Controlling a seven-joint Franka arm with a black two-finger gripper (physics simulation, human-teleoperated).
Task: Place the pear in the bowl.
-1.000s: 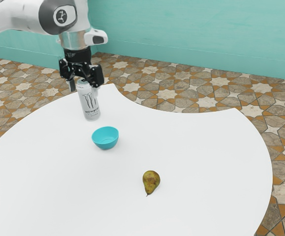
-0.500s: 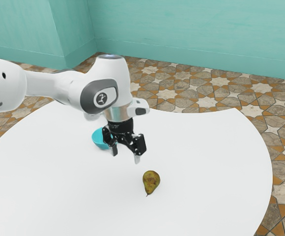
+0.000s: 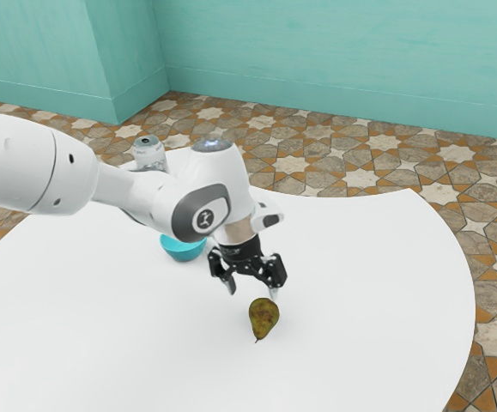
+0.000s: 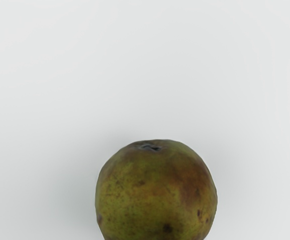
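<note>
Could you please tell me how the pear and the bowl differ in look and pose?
The pear is mottled green and brown, while the bowl is plain turquoise. The pear lies on its side; the bowl stands upright. The arm partly hides the bowl, but not the pear. Both rest on the white table.

- Table: white top, curved edge with a concave cutout.
- Pear: green-brown, lying on its side, apart from the bowl.
- Bowl: turquoise, upright, partly hidden.
- Can: silvery, upright, beyond the bowl, base hidden.
</note>
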